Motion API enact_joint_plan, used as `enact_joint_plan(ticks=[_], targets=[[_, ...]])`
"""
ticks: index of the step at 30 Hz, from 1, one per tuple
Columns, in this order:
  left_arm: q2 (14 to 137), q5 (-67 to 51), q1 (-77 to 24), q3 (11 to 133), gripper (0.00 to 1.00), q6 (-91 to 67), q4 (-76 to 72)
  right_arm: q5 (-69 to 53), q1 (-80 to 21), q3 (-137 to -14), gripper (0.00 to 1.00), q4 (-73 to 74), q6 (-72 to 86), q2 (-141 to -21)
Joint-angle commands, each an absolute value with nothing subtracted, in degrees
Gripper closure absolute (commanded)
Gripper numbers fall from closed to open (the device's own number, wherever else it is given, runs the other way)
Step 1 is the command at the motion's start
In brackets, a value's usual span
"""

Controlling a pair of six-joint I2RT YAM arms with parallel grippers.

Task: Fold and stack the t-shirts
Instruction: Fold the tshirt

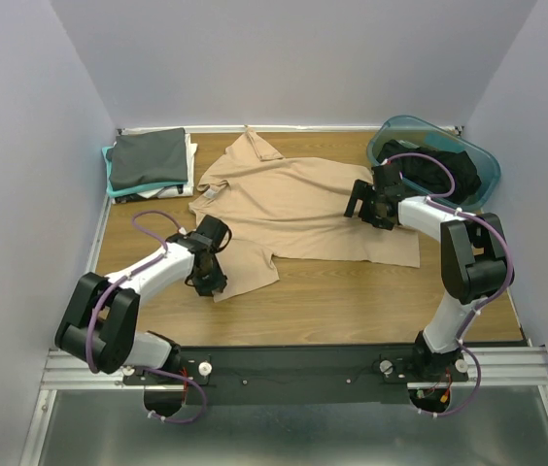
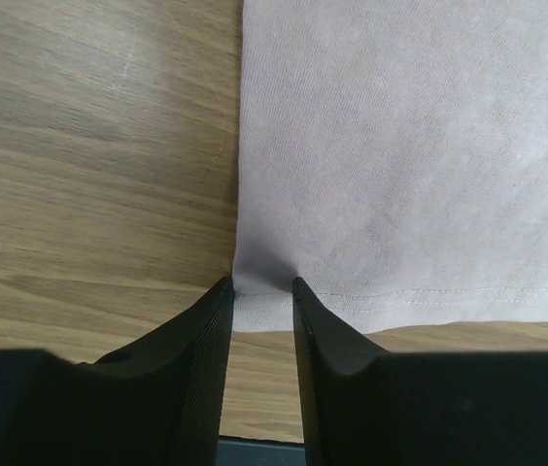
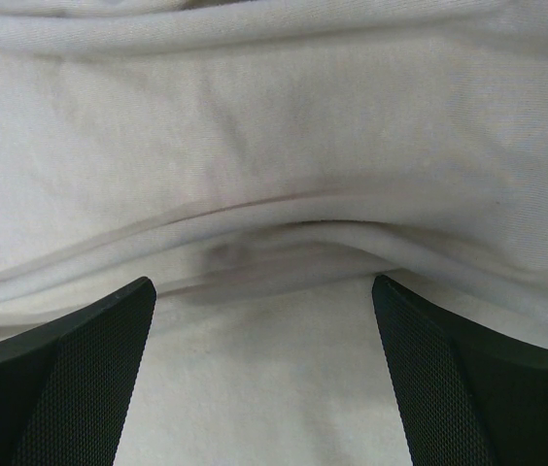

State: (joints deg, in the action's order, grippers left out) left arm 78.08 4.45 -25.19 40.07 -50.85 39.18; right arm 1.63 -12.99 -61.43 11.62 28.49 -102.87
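Note:
A tan t-shirt point(image 1: 293, 209) lies spread across the middle of the table, collar toward the left. My left gripper point(image 1: 206, 277) is at the shirt's near left corner. In the left wrist view the gripper point(image 2: 259, 283) has its jaws drawn close, closing on the hemmed corner of the tan cloth point(image 2: 400, 146). My right gripper point(image 1: 359, 204) hangs over the shirt's right part. In the right wrist view the gripper point(image 3: 264, 282) is wide open just above a raised fold of the tan cloth point(image 3: 274, 126).
A stack of folded shirts point(image 1: 148, 157), dark grey on top of teal and white, sits at the back left. A teal plastic tub point(image 1: 420, 120) at the back right holds a black shirt point(image 1: 434, 170). Walls close in the table on three sides.

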Motion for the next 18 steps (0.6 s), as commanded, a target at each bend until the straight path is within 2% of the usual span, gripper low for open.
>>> enact_joint_plan(ticks=[1, 3, 4, 5, 13, 18], targets=[[81.0, 3.9, -25.7, 40.4, 0.64, -51.2, 39.2, 0.4, -12.7, -60.4, 0.01, 13.6, 28.8, -103.3], [81.6, 3.5, -25.7, 40.4, 0.72, -50.7, 38.9, 0.4, -12.7, -60.4, 0.01, 13.5, 28.8, -103.3], [82.0, 3.5, -25.7, 40.5, 0.94, -50.7, 39.1, 0.4, -12.7, -60.5, 0.01, 13.7, 28.8, -103.3], [82.0, 3.6, -25.7, 40.6, 1.00, -50.6, 39.1, 0.4, -12.7, -60.6, 0.01, 13.7, 28.8, -103.2], [78.6, 4.9, -25.7, 43.1, 1.00, -50.3, 38.7, -2.8, -12.7, -61.1, 0.01, 14.1, 28.2, -100.3], [75.8, 5.6, -25.0, 47.1, 1.00, -50.9, 37.7, -0.3, -12.7, -60.8, 0.01, 18.7, 27.9, -95.9]])
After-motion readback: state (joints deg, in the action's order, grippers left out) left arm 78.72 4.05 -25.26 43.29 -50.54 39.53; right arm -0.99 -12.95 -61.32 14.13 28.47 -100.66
